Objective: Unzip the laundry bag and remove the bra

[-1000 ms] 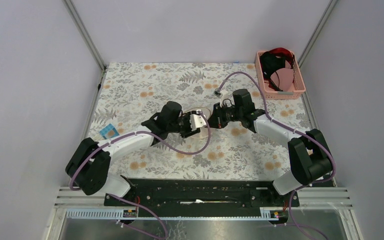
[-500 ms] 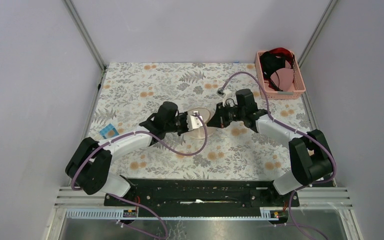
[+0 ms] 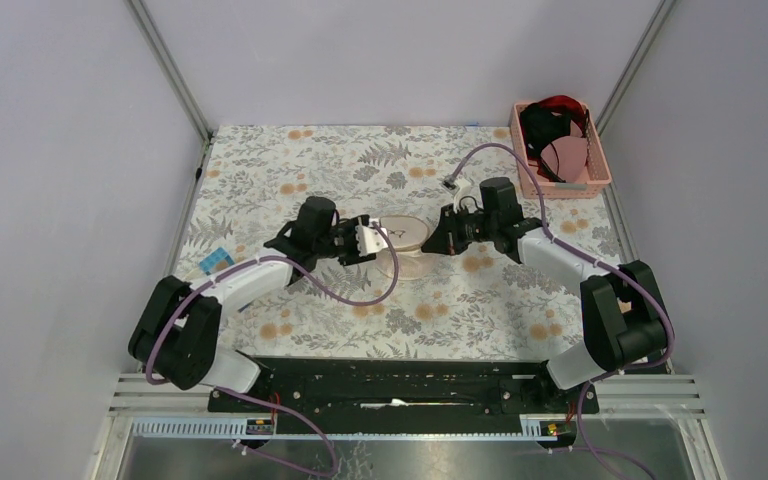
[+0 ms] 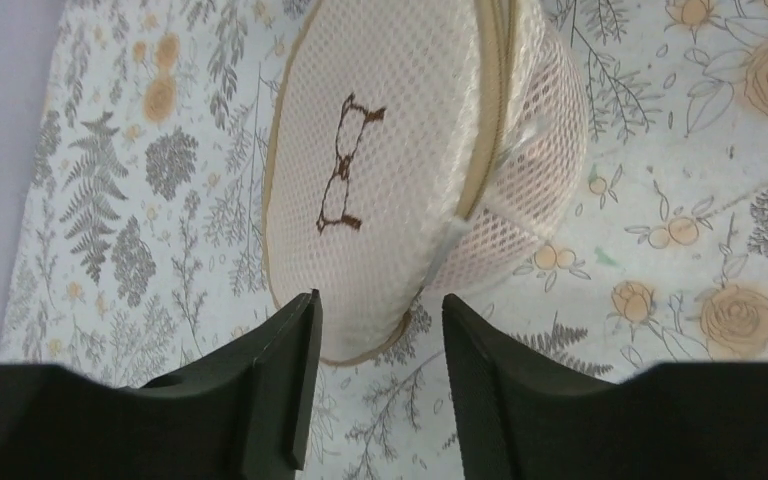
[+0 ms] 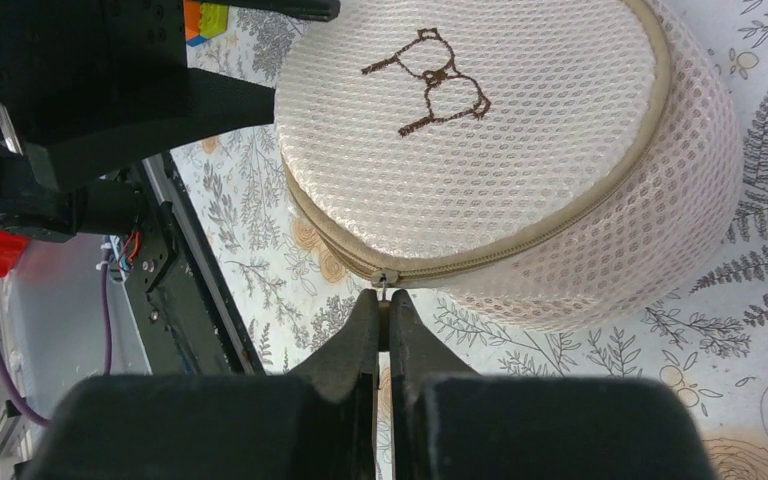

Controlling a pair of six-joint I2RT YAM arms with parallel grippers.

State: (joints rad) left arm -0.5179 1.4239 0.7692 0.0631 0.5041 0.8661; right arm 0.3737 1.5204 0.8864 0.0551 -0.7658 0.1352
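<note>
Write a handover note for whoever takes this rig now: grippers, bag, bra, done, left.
Left gripper: jaws open, straddling the rim of the round cream-white mesh laundry bag, not clamped.
Right gripper: jaws shut on the small metal zip pull.
Bag lies mid-way across the floral-print table; zip looks closed where visible.
Done: pull gripped. Left: unzip, take out the bra, which is not in view.

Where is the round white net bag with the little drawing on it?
The round cream-white mesh laundry bag lies mid-table in the top view, between the open left gripper on its left and the right gripper pinching its zip pull.
</note>
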